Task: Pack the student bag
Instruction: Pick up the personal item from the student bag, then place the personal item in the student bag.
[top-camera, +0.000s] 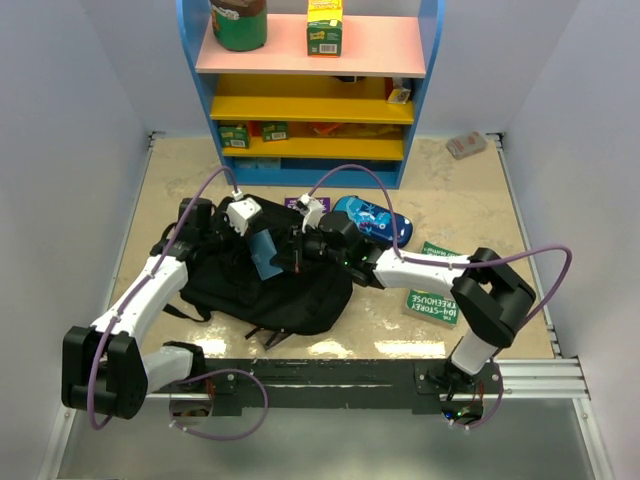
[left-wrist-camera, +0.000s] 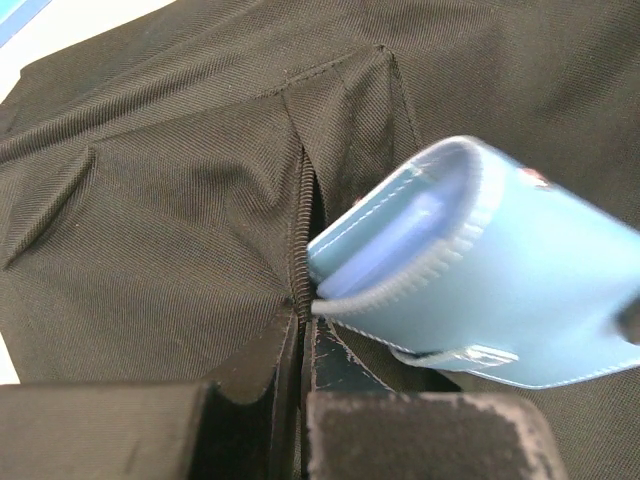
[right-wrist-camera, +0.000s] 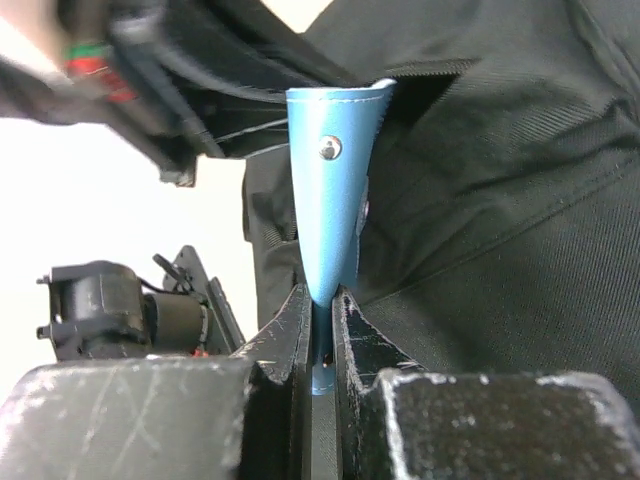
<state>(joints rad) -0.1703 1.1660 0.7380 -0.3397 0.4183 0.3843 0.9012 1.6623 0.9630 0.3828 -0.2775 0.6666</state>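
The right hand (right-wrist-camera: 320, 345) fills the foreground of its wrist view. Its fingers are pressed together on the lower edge of a light-blue case (right-wrist-camera: 330, 200), standing it upright, likely so that it can slide edge-first into the student bag (right-wrist-camera: 500, 200). The left hand (left-wrist-camera: 300, 400) is closed on the bag's black fabric beside the zip (left-wrist-camera: 298, 230), seemingly to hold the mouth open. The bag lies slumped on the surface (top-camera: 180, 190) between the two arms, in front of the shelf unit (top-camera: 310, 100), with the case at its opening.
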